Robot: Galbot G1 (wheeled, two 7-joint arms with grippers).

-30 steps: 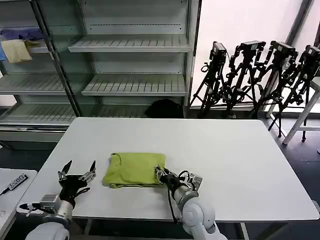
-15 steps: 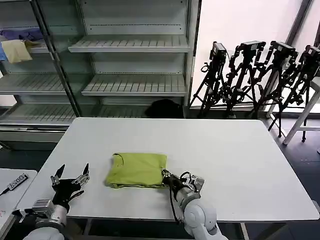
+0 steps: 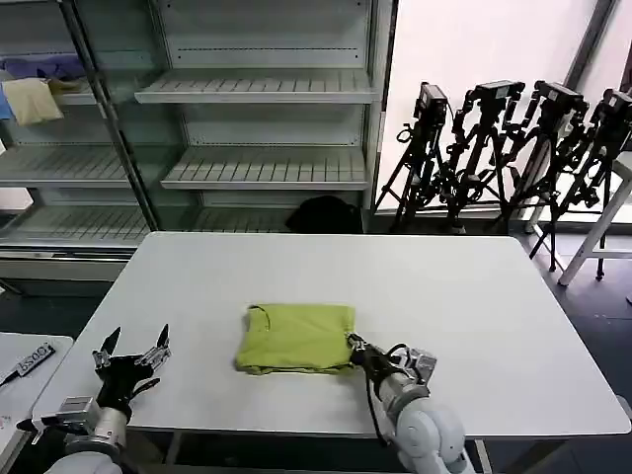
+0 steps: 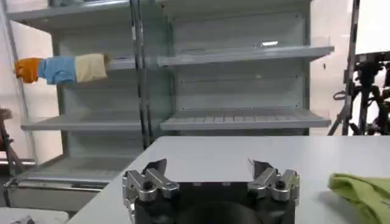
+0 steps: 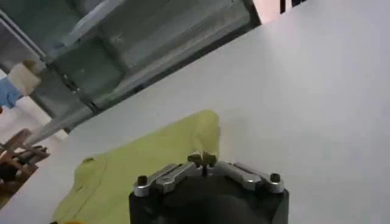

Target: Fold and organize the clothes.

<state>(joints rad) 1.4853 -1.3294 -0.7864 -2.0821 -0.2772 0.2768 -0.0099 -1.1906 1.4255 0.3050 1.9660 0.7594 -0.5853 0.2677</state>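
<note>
The clothes are one lime yellow-green T-shirt (image 3: 296, 338), folded into a flat rectangle near the front middle of the white table (image 3: 474, 296). My right gripper (image 3: 354, 348) sits low at the shirt's near right corner. In the right wrist view its fingertips meet, and the right gripper (image 5: 203, 159) is shut on the edge of the T-shirt (image 5: 146, 170). My left gripper (image 3: 135, 336) hovers open over the table's front left corner, well clear of the shirt. In the left wrist view the left gripper (image 4: 207, 164) has its fingers spread wide around nothing, with the T-shirt (image 4: 362, 192) off to one side.
Metal shelving (image 3: 267, 168) stands behind the table, with a pale yellow cloth (image 3: 32, 99) and a blue cloth (image 3: 44, 67) on a shelf at upper left. Black tripods (image 3: 513, 148) cluster at back right. A small side table (image 3: 20, 370) sits at far left.
The folded T-shirt has slid to the right across the table, with my right gripper shut on its corner. My left gripper drew back toward the front left corner, still open.
</note>
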